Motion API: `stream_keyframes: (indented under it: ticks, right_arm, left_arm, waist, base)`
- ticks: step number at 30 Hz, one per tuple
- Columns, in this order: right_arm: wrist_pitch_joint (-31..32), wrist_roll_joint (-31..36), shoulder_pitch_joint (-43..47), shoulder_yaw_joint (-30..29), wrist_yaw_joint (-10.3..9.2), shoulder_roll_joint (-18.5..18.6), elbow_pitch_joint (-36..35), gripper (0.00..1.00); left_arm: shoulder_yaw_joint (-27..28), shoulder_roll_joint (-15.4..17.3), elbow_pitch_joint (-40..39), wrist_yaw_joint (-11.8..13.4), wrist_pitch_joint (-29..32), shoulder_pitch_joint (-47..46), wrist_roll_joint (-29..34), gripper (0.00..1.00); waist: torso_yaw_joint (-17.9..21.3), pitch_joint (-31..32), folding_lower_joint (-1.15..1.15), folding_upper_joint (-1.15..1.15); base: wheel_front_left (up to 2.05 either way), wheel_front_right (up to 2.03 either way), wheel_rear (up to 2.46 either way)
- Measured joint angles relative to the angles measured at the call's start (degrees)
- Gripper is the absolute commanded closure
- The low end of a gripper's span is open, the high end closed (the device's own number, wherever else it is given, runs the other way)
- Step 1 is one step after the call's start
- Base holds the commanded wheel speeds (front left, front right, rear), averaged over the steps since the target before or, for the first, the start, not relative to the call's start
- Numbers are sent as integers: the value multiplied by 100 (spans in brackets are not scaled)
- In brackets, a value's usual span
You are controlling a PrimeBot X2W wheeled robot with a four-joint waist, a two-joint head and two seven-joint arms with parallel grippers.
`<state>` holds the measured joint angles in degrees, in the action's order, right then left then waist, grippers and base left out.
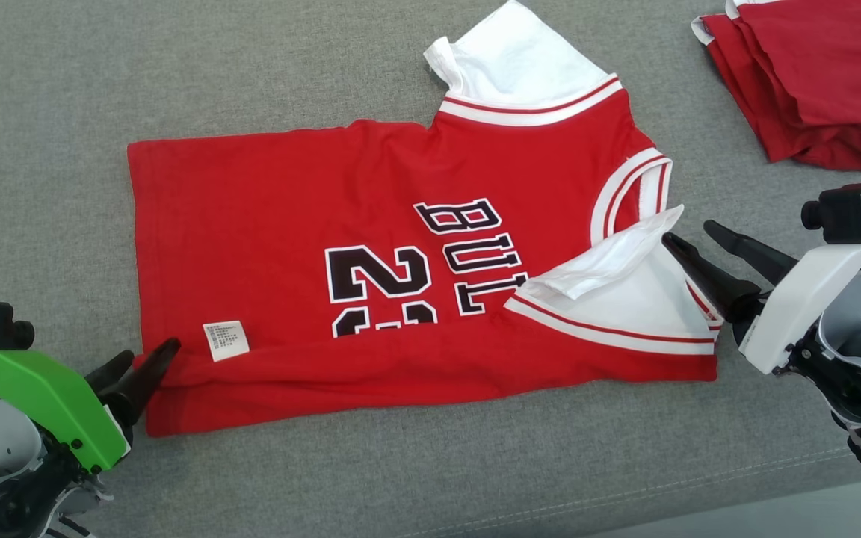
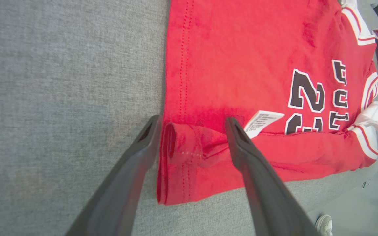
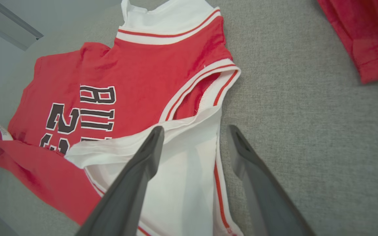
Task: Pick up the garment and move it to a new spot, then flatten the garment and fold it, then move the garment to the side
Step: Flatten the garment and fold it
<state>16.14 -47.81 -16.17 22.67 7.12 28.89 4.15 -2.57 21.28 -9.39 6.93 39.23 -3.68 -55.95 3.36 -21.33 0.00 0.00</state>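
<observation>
A red basketball jersey (image 1: 288, 224) with white trim lies spread on the grey fabric surface (image 1: 64, 90), roughly in the middle of the head view, its neck end toward the right and its hem toward the left. The near long edge is folded up over the body, so the fold covers the lower part of the black number and letters printed on the chest. A small white care label (image 1: 226, 340) sticks out just above that fold near the hem. One white sleeve (image 1: 520, 67) lies flat at the far side, and the other white sleeve (image 1: 625, 299) is turned in over the near right corner. The left gripper (image 1: 150, 351) sits at the near left corner of the jersey with its fingers (image 2: 133, 170) spread apart, one on each side of the rolled hem corner (image 2: 182, 144), without pinching it. The right gripper (image 1: 688, 232) is at the neck end beside the folded white sleeve, its fingers (image 3: 136, 170) also wide open: in the right wrist view one finger lies over the white cloth and the other over the bare grey surface just beside the sleeve's red-striped edge. A pile of red clothes (image 1: 826, 75) rests at the far right of the surface, well apart from the jersey.
</observation>
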Motion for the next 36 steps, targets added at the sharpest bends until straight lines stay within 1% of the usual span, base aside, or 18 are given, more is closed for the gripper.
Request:
stream_keyframes:
  ticks: [4,7,11,12,14,15,16,18,21,24,31,36]
  right_arm:
    - [-112,38,0,11,0,-25,88,0]
    - [-343,192,-15,-32,0,-60,152,0]
    - [-654,210,-6,-263,-25,-62,155,0]
    - [-733,238,27,-308,-67,-32,157,0]
    - [-851,314,174,-355,-76,46,167,0]
    - [-894,338,287,-359,-124,73,171,0]
    - [-946,353,427,-371,-133,82,180,0]
    - [-1012,344,728,-379,-211,68,188,0]
    - [-1039,250,1102,-346,-260,-14,186,0]
    - [-1042,237,1312,-201,-260,-116,188,0]
    - [-1148,201,1581,18,-249,-343,204,0]
    - [-1217,201,1582,36,-236,-360,218,0]
  left_arm:
    - [-4,-31,31,0,-21,-3,44,0]
    - [46,-52,119,2,-157,7,89,0]
    - [99,-48,52,14,-420,65,399,0]
    - [83,-52,4,14,-499,92,460,0]
    - [82,-87,-94,14,-637,179,482,0]
    - [79,-112,-134,14,-695,242,487,0]
    - [62,-141,-180,14,-731,320,511,0]
    - [10,-230,-223,14,-781,506,580,0]
    - [-76,-266,-207,14,-802,850,594,0]
    - [-103,-272,-176,14,-834,1096,637,0]
    - [-196,-390,-58,14,-884,1129,637,0]
    - [-202,-404,-5,14,-906,1123,636,0]
  waist:
    - [-4,32,0,0]
    - [6,82,0,0]
    - [34,163,0,0]
    - [35,186,0,0]
    - [28,236,0,0]
    - [22,261,0,0]
    - [15,287,0,0]
    - [-6,339,0,0]
    - [-47,386,0,0]
    - [-54,370,0,0]
    - [-58,258,0,0]
    - [-44,236,0,0]
  base:
    - [0,0,0]
    - [0,0,0]
    - [0,0,0]
    - [0,0,0]
    - [0,0,0]
    - [0,0,0]
    - [0,0,0]
    - [0,0,0]
    - [0,0,0]
    - [0,0,0]
    - [0,0,0]
    - [0,0,0]
